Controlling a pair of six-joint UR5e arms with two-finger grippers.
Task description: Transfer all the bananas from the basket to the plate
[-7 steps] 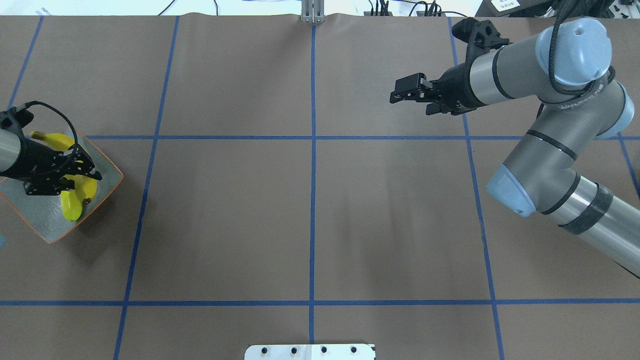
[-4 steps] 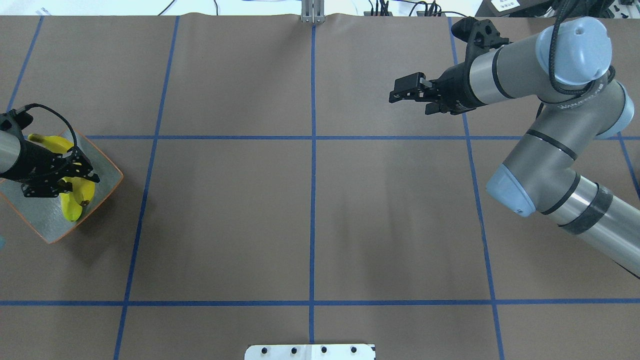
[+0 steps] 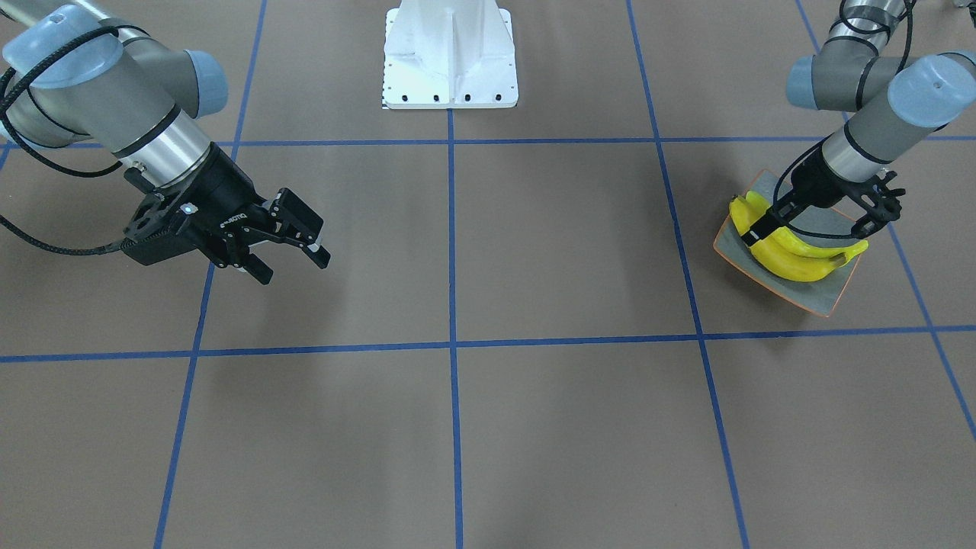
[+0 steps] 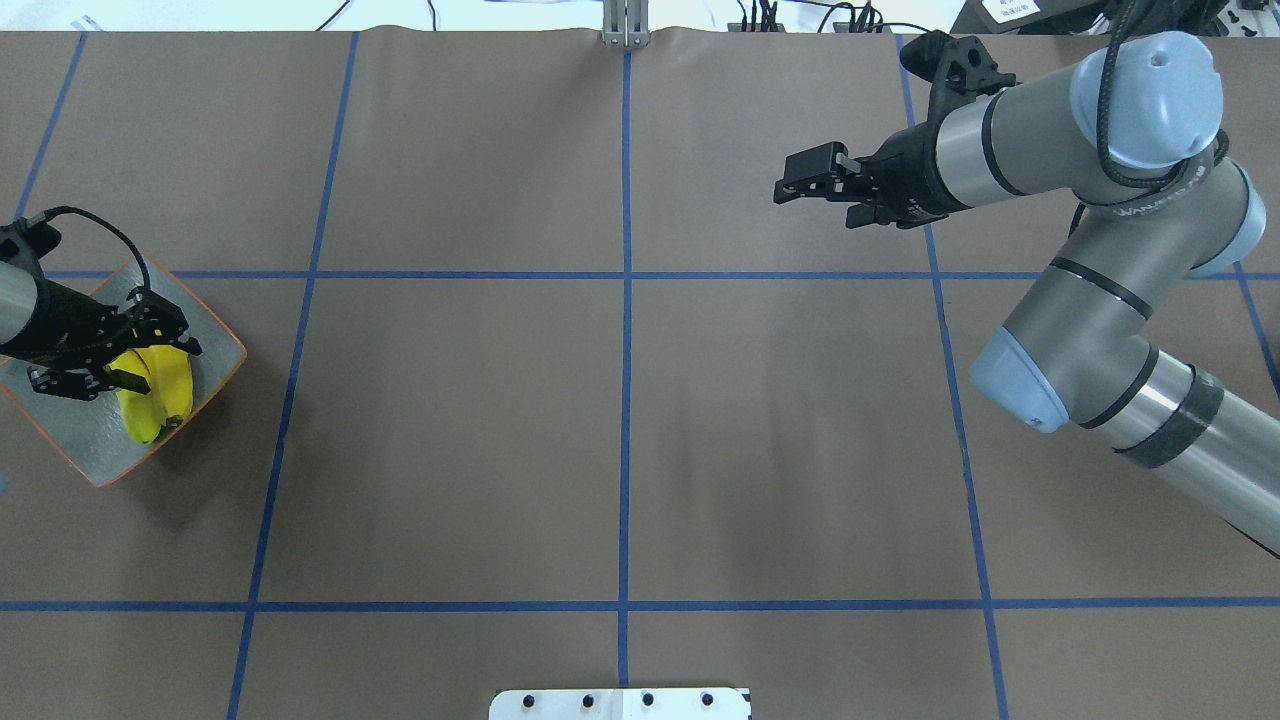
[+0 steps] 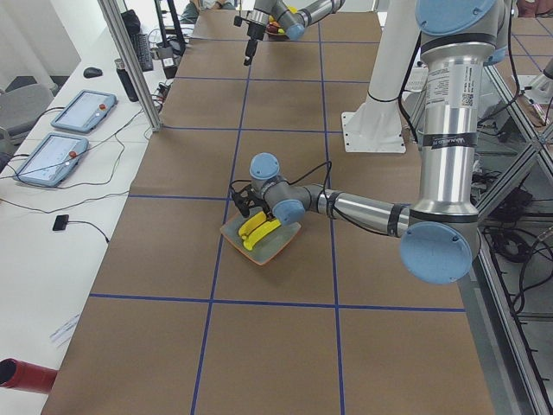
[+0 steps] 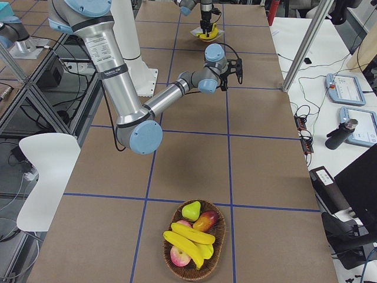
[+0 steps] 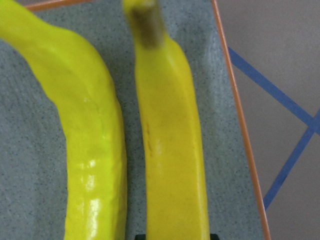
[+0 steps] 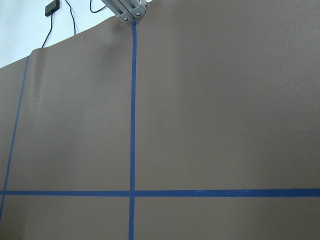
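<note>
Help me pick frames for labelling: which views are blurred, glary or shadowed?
Left wrist view: bananas fill the frame, soft-focused, with small glare spots on the left one. Right wrist view: sharp, evenly lit table. Front-facing view: sharp, a soft shadow by the plate, a fainter one below the right pincer. Overhead view: far edge washed out white.

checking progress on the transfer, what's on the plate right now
Two bananas lie side by side on the plate. The left gripper hangs over them, jaws open, hiding part of one banana and the plate surface beneath it.
</note>
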